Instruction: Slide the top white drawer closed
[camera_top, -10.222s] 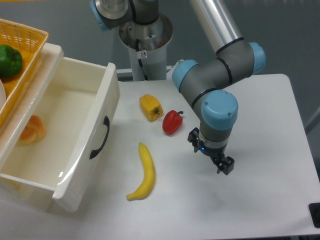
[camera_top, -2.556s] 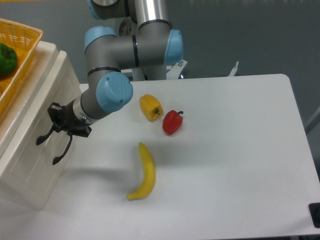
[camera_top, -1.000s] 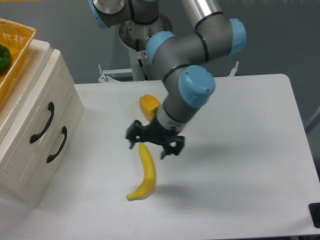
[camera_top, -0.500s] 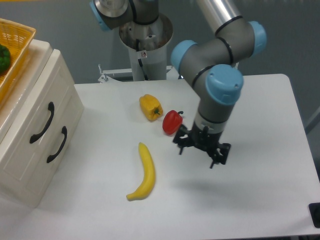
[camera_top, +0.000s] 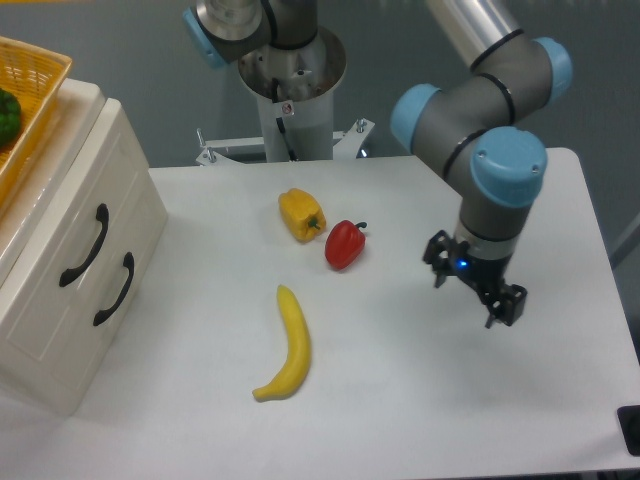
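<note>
The top white drawer (camera_top: 70, 215) sits pushed in, its front flush with the cream-white cabinet at the left; its black curved handle (camera_top: 84, 246) lies just above the lower drawer's handle (camera_top: 115, 290). My gripper (camera_top: 472, 292) hangs over the table's right half, far from the cabinet, open with nothing between its black fingers.
A yellow bell pepper (camera_top: 301, 214), a red bell pepper (camera_top: 345, 244) and a banana (camera_top: 286, 346) lie mid-table. A yellow basket (camera_top: 30, 110) with a green pepper (camera_top: 8, 110) rests on the cabinet top. The robot base (camera_top: 291, 90) stands at the back.
The drawer, open at first, was pushed shut by the gripper. In the last second the arm swung right, from beside the red pepper to the table's right side.
</note>
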